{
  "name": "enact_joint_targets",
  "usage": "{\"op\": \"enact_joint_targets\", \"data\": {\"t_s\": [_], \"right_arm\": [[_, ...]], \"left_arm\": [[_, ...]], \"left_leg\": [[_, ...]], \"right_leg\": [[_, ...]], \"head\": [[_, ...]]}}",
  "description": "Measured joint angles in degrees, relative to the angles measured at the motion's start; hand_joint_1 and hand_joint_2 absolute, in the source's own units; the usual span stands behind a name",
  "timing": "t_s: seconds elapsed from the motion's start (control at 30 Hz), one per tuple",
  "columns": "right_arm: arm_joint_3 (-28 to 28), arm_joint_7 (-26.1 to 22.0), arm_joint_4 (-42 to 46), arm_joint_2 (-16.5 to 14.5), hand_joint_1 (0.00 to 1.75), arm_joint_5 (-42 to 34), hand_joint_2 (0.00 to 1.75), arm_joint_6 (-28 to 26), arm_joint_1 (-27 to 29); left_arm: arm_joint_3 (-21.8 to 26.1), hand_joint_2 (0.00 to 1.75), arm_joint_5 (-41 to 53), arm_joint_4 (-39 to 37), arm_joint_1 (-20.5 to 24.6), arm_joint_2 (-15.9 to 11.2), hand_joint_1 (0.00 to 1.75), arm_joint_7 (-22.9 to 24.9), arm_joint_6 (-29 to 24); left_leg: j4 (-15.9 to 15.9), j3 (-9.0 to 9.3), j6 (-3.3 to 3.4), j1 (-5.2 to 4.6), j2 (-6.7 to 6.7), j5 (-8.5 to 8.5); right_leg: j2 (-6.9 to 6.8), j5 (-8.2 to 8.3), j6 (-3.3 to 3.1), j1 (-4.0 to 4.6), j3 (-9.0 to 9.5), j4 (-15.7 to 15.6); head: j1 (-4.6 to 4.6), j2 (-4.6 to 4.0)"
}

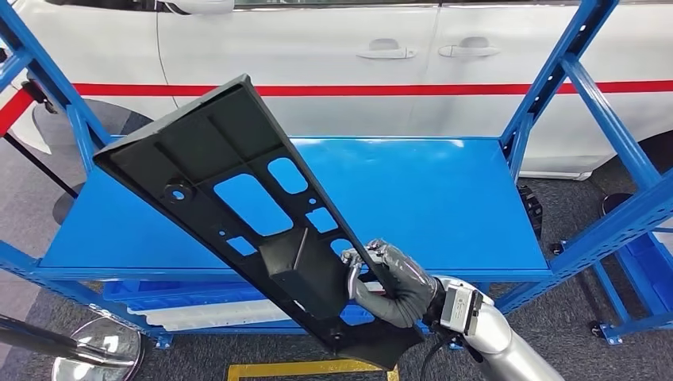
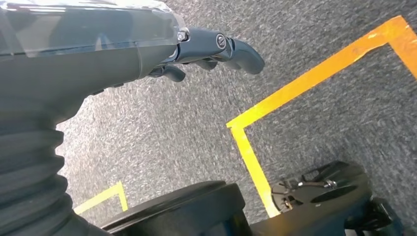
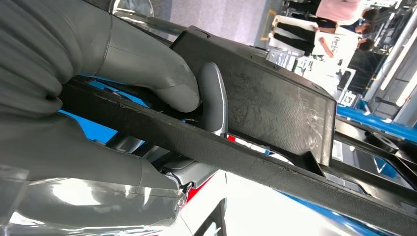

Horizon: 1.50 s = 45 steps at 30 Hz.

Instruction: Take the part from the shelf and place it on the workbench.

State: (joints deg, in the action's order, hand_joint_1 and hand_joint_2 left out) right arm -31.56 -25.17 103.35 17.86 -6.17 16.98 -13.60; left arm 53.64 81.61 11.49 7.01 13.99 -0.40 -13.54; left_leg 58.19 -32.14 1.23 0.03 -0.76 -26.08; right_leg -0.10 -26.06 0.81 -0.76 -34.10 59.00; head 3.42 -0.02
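Observation:
The part (image 1: 238,206) is a long black plastic panel with several cut-outs and a boxy bulge near its low end. It slants up to the left, lifted above the blue shelf board (image 1: 444,198). My right hand (image 1: 393,282) grips the panel's edge near its lower end. In the right wrist view the thumb (image 3: 162,73) presses over the panel's rim (image 3: 236,152) beside the boxy bulge (image 3: 275,103). My left hand (image 2: 216,49) hangs over grey carpet, fingers loosely curled, holding nothing.
The blue shelf frame has slanted posts at left (image 1: 48,79) and right (image 1: 555,79). A white car with a red barrier belt in front stands behind it. Yellow floor tape (image 2: 305,83) marks the carpet. A round metal base (image 1: 99,349) sits at lower left.

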Motion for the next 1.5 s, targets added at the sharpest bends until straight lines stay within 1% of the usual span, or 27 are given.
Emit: {"op": "enact_joint_targets", "data": {"t_s": [0.07, 0.13, 0.2, 0.23, 0.27, 0.33, 0.4, 0.5, 0.53, 0.57, 0.63, 0.67, 0.7, 0.73, 0.8, 0.87, 0.9, 1.0, 1.03, 1.07, 1.17, 1.2, 1.27, 1.33, 1.4, 1.43, 1.5], "right_arm": [[0.2, 0.2, 0.1, -0.1, 1.75, 0.0, 1.75, -0.1, 0.1], [0.3, 0.2, 0.2, -0.2, 1.75, 0.0, 1.75, -0.1, 0.2], [0.3, 0.3, 0.2, -0.3, 1.75, 0.0, 1.75, -0.1, 0.5], [0.4, 0.3, 0.2, -0.3, 1.75, 0.0, 1.75, -0.1, 0.6], [0.4, 0.3, 0.2, -0.3, 1.75, 0.0, 1.75, -0.1, 0.6], [0.5, 0.3, 0.3, -0.3, 1.75, 0.0, 1.75, -0.1, 0.5], [0.7, 0.3, 0.5, -0.3, 1.75, 0.0, 1.75, -0.1, 0.5], [0.8, 0.3, 0.6, -0.2, 1.75, 0.0, 1.75, -0.1, 0.4], [0.9, 0.3, 0.6, -0.2, 1.75, -0.1, 1.75, -0.1, 0.4], [0.9, 0.3, 0.6, -0.1, 1.75, -0.1, 1.75, -0.1, 0.4], [1.0, 0.4, 0.6, -0.1, 1.75, -0.4, 1.75, -0.2, 0.3], [1.1, 0.3, 0.6, -0.1, 1.75, -0.5, 1.75, -0.2, 0.3], [1.2, 0.2, 0.6, 0.0, 1.75, -0.5, 1.75, -0.3, 0.3], [1.2, 0.1, 0.6, 0.0, 1.75, -0.5, 1.75, -0.4, 0.3], [1.4, -0.1, 0.6, 0.0, 1.75, -0.3, 1.75, -0.7, 0.2], [1.5, -0.2, 0.6, 0.0, 1.75, -0.1, 1.75, -0.8, -0.2], [1.6, -0.2, 0.6, 0.0, 1.75, 0.0, 1.75, -0.8, -0.5], [1.6, -0.2, 0.5, 0.0, 1.75, 0.0, 1.75, -0.8, -1.1], [1.6, -0.2, 0.5, 0.0, 1.75, 0.0, 1.75, -0.7, -1.2], [1.6, -0.2, 0.4, -0.1, 1.75, 0.0, 1.75, -0.7, -1.3], [1.6, -0.2, 0.2, -0.3, 1.75, 0.0, 1.75, -0.7, -1.4], [1.7, -0.2, 0.1, -0.3, 1.75, 0.0, 1.75, -0.7, -1.4], [1.7, -0.2, -0.1, -0.3, 1.75, 0.0, 1.75, -0.7, -1.4], [1.7, -0.2, -0.2, -0.3, 1.75, 0.0, 1.75, -0.7, -1.5], [1.7, -0.2, -0.2, -0.3, 1.75, 0.0, 1.75, -0.7, -1.8], [1.7, -0.2, -0.2, -0.3, 1.75, 0.0, 1.75, -0.6, -2.0], [1.8, -0.2, -0.2, -0.3, 1.75, 0.0, 1.75, -0.5, -2.0]], "left_arm": [[0.2, 1.75, 0.0, 0.0, 0.0, 0.1, 0.00, 0.2, 0.2], [0.4, 1.75, 0.0, 0.0, 0.1, 0.1, 0.00, 0.2, 0.2], [0.5, 1.75, -0.1, 0.0, 0.2, 0.2, 0.00, 0.2, 0.3], [0.5, 1.75, -0.1, 0.0, 0.3, 0.2, 0.00, 0.2, 0.3], [0.5, 1.75, -0.1, 0.0, 0.4, 0.2, 0.00, 0.2, 0.3], [0.6, 1.75, -0.1, 0.0, 0.6, 0.2, 0.00, 0.2, 0.3], [0.6, 1.75, -0.1, 0.0, 0.6, 0.3, 0.00, 0.2, 0.3], [0.6, 1.75, -0.2, 0.0, 0.6, 0.3, 0.00, 0.2, 0.2], [0.6, 1.75, -0.2, 0.0, 0.7, 0.3, 0.00, 0.2, 0.2], [0.6, 1.75, -0.3, 0.0, 0.7, 0.3, 0.00, 0.1, 0.2], [0.6, 1.75, -0.3, 0.0, 1.0, 0.3, 0.00, -0.1, 0.3], [0.6, 1.75, -0.3, 0.0, 1.0, 0.3, 0.00, -0.1, 0.3], [0.6, 1.75, -0.3, 0.0, 1.1, 0.3, 0.00, -0.2, 0.3], [0.6, 1.75, -0.2, 0.0, 1.0, 0.3, 0.00, -0.3, 0.3], [0.6, 1.75, -0.2, 0.0, 0.7, 0.2, 0.00, -0.4, 0.3], [0.6, 1.75, -0.3, 0.0, 0.3, 0.1, 0.00, -0.5, 0.3], [0.6, 1.75, -0.4, 0.0, 0.0, 0.0, 0.00, -0.6, 0.3], [0.7, 1.75, -0.7, 0.0, -0.4, 0.0, 0.00, -0.8, 0.2], [0.7, 1.75, -0.7, 0.0, -0.5, 0.0, 0.00, -0.8, 0.2], [0.7, 1.75, -0.8, -0.1, -0.5, 0.0, 0.00, -0.8, 0.2], [0.8, 1.75, -0.9, -0.1, -0.4, 0.0, 0.00, -0.8, 0.2], [0.8, 1.75, -1.0, -0.1, -0.3, 0.0, 0.00, -0.7, 0.2], [0.8, 1.75, -1.0, -0.1, 0.0, 0.0, 0.00, -0.7, 0.2], [0.8, 1.75, -1.1, -0.1, 0.3, 0.0, 0.00, -0.6, 0.2], [0.8, 1.75, -1.1, -0.1, 0.4, 0.1, 0.00, -0.6, 0.3], [0.8, 1.75, -1.1, -0.1, 0.5, 0.1, 0.00, -0.5, 0.3], [0.8, 1.75, -1.0, -0.1, 0.5, 0.1, 0.00, -0.5, 0.3]], "left_leg": [[-0.6, -0.39, 0.89, 0.14, 0.32, 0.80], [-0.6, -1.22, 1.26, 0.01, 0.56, 1.43], [-0.4, -2.24, 1.26, -0.08, 0.64, 2.11], [-0.2, -2.77, 1.18, -0.09, 0.65, 2.44], [-0.1, -3.29, 1.06, -0.08, 0.64, 2.74], [0.3, -4.14, 0.64, -0.13, 0.63, 3.33], [0.4, -4.48, -0.02, -0.24, 0.63, 4.04], [0.2, -4.78, -1.07, -0.29, 0.64, 4.77], [1.0, -5.22, -1.40, -0.28, 0.62, 3.65], [2.9, -5.92, -1.73, -0.26, 0.59, 1.41], [9.6, -7.53, -2.23, -0.15, 0.59, -4.56], [13.2, -7.95, -2.39, -0.12, 0.59, -6.54], [15.6, -7.76, -2.47, -0.11, 0.59, -7.09], [16.3, -6.78, -2.48, -0.10, 0.58, -6.46], [11.4, -2.02, -2.21, -0.07, 0.46, -3.56], [2.8, 3.71, -1.60, -0.21, -0.02, -3.19], [0.0, 5.28, -1.24, -0.30, -0.24, -3.64], [-1.9, 5.23, 0.04, -0.40, -0.22, -3.24], [-2.0, 4.82, 0.54, -0.35, -0.09, -2.62], [-2.1, 4.28, 1.04, -0.27, 0.10, -1.88], [-2.0, 1.77, 1.70, -0.39, 0.48, 0.19], [-1.9, 0.76, 1.69, -0.46, 0.55, 0.83], [-1.4, -1.16, 1.55, -0.54, 0.63, 1.93], [-0.7, -2.76, 1.30, -0.58, 0.67, 2.83], [-0.2, -3.61, 0.83, -0.70, 0.74, 3.56], [-0.1, -3.80, 0.51, -0.69, 0.83, 3.98], [-0.2, -4.06, -0.18, -0.65, 1.01, 4.75]], "right_leg": [[-0.02, -3.23, 0.41, -0.14, -1.22, 3.3], [-0.02, -7.82, 0.66, -0.30, -3.52, 10.3], [-0.02, -9.46, 0.87, -0.45, -4.24, 14.8], [-0.04, -8.69, 0.90, -0.51, -3.16, 14.1], [-0.09, -7.16, 0.86, -0.55, -1.00, 11.4], [-0.39, -4.96, 0.61, -0.42, 4.30, 3.3], [-0.60, -4.46, 0.24, -0.05, 6.77, -1.1], [-0.60, -3.40, -0.67, -0.04, 6.06, -1.5], [-0.64, -2.79, -1.09, -0.20, 5.52, -1.7], [-0.69, -2.11, -1.46, -0.36, 4.85, -1.8], [-0.60, -0.84, -1.88, -0.33, 3.20, -1.7], [-0.53, -0.20, -1.93, -0.28, 2.34, -1.7], [-0.44, 0.43, -1.93, -0.22, 1.47, -1.6], [-0.32, 1.04, -1.87, -0.17, 0.60, -1.5], [-0.03, 2.11, -1.59, -0.13, -0.94, -1.3], [0.25, 3.05, -1.08, 0.00, -1.98, -1.0], [0.31, 3.54, -0.78, 0.03, -2.25, -1.0], [0.34, 4.72, 0.27, -0.13, -2.73, -1.2], [0.30, 3.99, 0.54, -0.20, -3.10, -0.8], [0.25, 2.18, 0.73, -0.26, -3.71, 0.7], [0.12, -6.03, 1.01, -0.51, -6.53, 11.2], [0.12, -6.95, 1.08, -0.54, -6.87, 14.3], [0.11, -4.85, 0.99, -0.52, -4.87, 15.1], [-0.24, -2.60, 0.43, -0.34, 0.92, 8.5], [-0.82, -3.53, -0.18, 0.11, 6.36, 0.7], [-0.99, -4.25, -0.41, 0.36, 7.53, -1.3], [-0.97, -3.74, -0.83, 0.39, 7.38, -2.4]], "head": [[-0.01, 0.00], [-0.01, 0.00], [-0.01, 0.00], [-0.01, 0.00], [-0.01, 0.00], [-0.01, 0.00], [-0.01, 0.00], [-0.01, 0.00], [-0.01, 0.00], [-0.01, 0.00], [-0.01, 0.00], [-0.01, 0.00], [-0.01, 0.00], [-0.01, 0.00], [-0.01, 0.00], [-0.01, 0.00], [-0.01, 0.00], [-0.01, 0.00], [-0.01, 0.00], [-0.02, 0.00], [-0.01, 0.00], [-0.01, 0.00], [-0.01, 0.00], [-0.01, 0.00], [-0.01, 0.00], [-0.01, 0.00], [-0.01, 0.00]]}}
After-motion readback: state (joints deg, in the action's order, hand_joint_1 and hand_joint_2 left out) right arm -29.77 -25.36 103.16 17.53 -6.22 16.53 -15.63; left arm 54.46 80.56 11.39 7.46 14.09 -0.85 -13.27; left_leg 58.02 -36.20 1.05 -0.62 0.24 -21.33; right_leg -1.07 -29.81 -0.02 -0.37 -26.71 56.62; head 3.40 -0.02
